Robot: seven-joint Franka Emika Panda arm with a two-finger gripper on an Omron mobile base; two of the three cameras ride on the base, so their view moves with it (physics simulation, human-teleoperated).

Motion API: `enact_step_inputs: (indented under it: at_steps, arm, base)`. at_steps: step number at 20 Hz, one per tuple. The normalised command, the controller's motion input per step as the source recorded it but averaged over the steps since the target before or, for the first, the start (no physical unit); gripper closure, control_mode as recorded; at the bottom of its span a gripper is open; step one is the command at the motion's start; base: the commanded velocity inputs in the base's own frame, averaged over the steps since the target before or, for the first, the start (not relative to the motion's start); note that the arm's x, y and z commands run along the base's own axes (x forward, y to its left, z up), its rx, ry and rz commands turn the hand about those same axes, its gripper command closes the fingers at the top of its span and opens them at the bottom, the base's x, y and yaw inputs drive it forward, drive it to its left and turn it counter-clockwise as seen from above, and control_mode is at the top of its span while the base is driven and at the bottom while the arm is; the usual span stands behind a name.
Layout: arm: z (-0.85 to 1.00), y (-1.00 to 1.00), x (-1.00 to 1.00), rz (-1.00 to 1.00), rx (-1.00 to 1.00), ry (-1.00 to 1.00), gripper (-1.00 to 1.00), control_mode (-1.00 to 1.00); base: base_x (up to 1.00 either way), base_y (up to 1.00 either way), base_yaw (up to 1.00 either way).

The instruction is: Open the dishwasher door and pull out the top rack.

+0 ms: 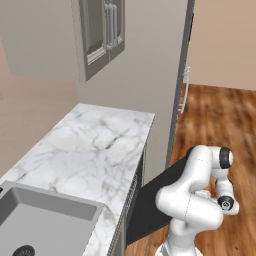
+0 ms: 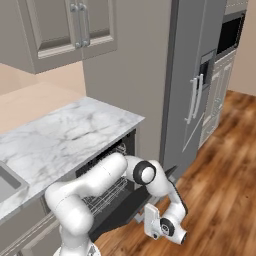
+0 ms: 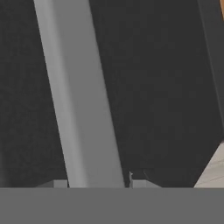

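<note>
1. While the dishwasher door point(image 2: 120, 212) hangs partly lowered under the marble bench point(image 2: 65, 135), the top rack point(image 2: 105, 196) sits inside the opening.
2. Claw point(image 2: 150, 222) close to the door's dark face, beside its grey handle bar point(image 3: 78, 109).
3. Claw spacing: cannot tell.

dishwasher door point(image 2: 117, 212) lowered partway, top rack point(image 2: 107, 195) inside, arm in front

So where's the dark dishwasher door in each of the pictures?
Left base view: the dishwasher door slants out from under the counter, bottom middle, partly behind the arm.
Right base view: bottom middle, dropped open behind the arm, with the top rack above it.
Hand view: its dark face spreads across the picture, close up.
Shared landmark: the marble counter.
</note>
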Motion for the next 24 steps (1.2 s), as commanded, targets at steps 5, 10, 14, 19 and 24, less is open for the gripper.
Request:
enact_step_inputs:
  at_steps: [5,10,14,19,24]
  arm:
    - [-0.17,-0.43,0.0,0.0,0.0,0.1,-1.0,-1.0]
    - [0.1,-0.43,-0.21,0.0,0.0,0.02,-1.0,-1.0]
    - [0.34,-0.61,-0.23,0.0,0.0,0.0,-1.0,-1.0]
    - [0.67,-0.44,-0.18,0.0,0.0,-0.07,-1.0,-1.0]
    - [0.75,-0.29,-0.3,0.0,0.0,-0.09,-1.0,-1.0]
  base:
    - [0.0,0.0,0.0]
    - [0.0,0.0,0.0]
    - [0.0,0.0,0.0]
    - [0.0,0.0,0.0]
    - [0.0,0.0,0.0]
